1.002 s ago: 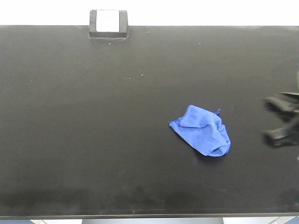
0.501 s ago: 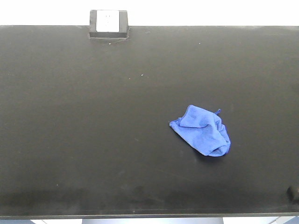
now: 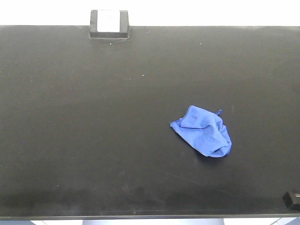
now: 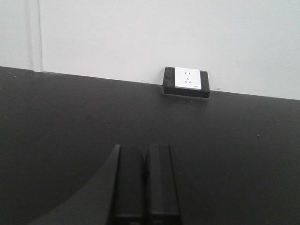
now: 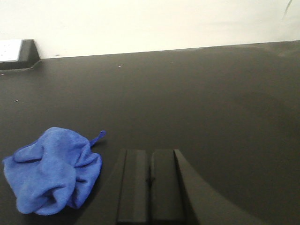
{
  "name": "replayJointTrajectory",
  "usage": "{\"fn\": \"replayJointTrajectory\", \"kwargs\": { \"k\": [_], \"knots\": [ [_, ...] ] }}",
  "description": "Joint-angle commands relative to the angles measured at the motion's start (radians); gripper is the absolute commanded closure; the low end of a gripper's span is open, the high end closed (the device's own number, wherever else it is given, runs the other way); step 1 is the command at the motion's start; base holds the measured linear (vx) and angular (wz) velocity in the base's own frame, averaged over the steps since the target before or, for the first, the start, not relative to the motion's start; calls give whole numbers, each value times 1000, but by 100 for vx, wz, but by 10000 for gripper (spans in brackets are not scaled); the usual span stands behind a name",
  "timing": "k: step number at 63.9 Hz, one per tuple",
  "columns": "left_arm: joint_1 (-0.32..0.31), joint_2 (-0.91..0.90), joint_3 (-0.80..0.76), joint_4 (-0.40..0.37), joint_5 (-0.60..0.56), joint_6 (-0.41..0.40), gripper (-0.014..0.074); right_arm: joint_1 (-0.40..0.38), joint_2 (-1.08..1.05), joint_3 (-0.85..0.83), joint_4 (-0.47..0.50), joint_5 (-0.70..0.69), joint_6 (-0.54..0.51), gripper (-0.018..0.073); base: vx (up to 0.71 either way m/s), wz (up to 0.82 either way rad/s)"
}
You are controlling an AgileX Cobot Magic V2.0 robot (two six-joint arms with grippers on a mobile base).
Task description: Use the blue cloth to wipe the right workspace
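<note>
the blue cloth point(image 3: 203, 131) lies bunched on the black worktop point(image 3: 93, 117), right of the middle, and nothing is touching it. both end effectors, left point(image 4: 145, 185) and right point(image 5: 151, 185), are closed and empty. the job looks done or not begun. only a corner of the right arm shows from the front.

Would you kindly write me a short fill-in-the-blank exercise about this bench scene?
1. The crumpled cloth lying on the benchtop is ____ in colour.
2. The outlet box sits at the benchtop's ____ edge, against the wall.
3. The right tool has its fingers pressed ____.
4. The cloth is held by ____ tool; the left tool is empty too.

Missing words: blue; far; together; neither
</note>
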State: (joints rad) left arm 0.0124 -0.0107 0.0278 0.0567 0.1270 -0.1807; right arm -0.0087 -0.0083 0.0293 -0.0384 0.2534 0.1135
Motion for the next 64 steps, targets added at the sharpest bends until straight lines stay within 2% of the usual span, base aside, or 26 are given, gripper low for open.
{"fn": "replayJointTrajectory", "kwargs": {
  "k": [1, 64],
  "knots": [
    [-5, -16, 31, -6, -78, -8, 602, 0, -13, 21, -11, -93, -4, 566, 0, 0],
    [-5, -16, 31, -6, -78, -8, 602, 0, -13, 19, -11, -84, -5, 566, 0, 0]
  ]
}}
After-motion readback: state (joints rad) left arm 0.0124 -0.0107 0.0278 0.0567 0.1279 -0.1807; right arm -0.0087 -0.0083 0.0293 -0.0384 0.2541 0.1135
